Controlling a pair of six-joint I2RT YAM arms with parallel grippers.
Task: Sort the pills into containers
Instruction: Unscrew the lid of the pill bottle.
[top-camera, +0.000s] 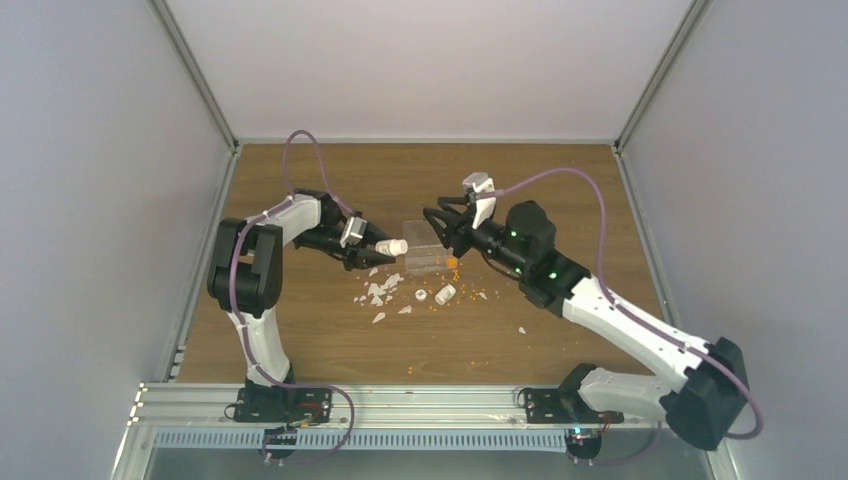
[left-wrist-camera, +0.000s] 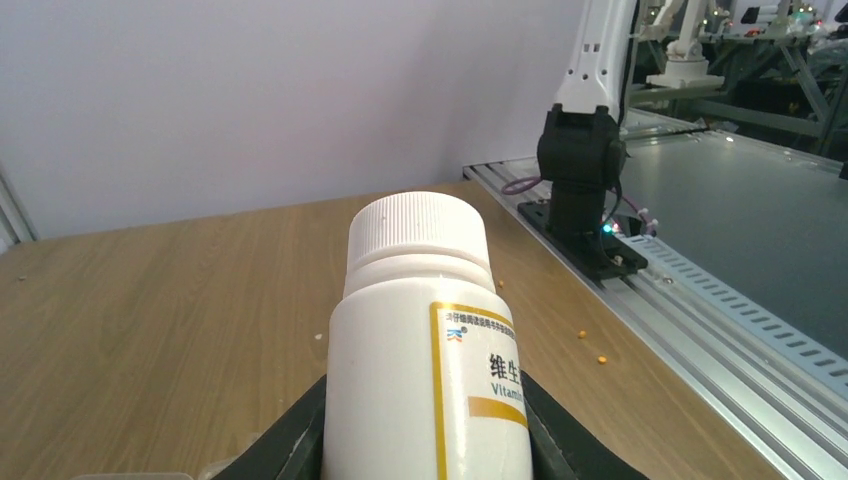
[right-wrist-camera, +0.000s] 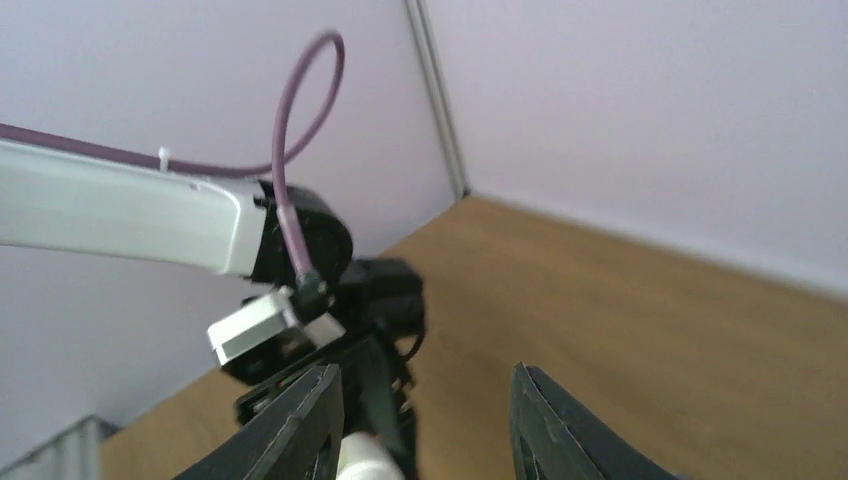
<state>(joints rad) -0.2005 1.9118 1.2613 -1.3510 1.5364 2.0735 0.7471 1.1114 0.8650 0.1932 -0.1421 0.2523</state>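
Since your left gripper (top-camera: 376, 248) grips the capped bottle (left-wrist-camera: 425, 330), lower the spread, empty right gripper (right-wrist-camera: 425, 420) onto 1 of the pills (top-camera: 452, 264) scattered near the box (top-camera: 422, 258); pinch gently.

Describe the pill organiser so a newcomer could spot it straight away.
On the wooden table, look in the gap between the left end effector, gripping a white bottle, and the right end effector. The organiser box sits there, just beyond scattered white flakes and a small vial. It alone is clear and rectangular, with orange pills at its corner nearest the right arm.
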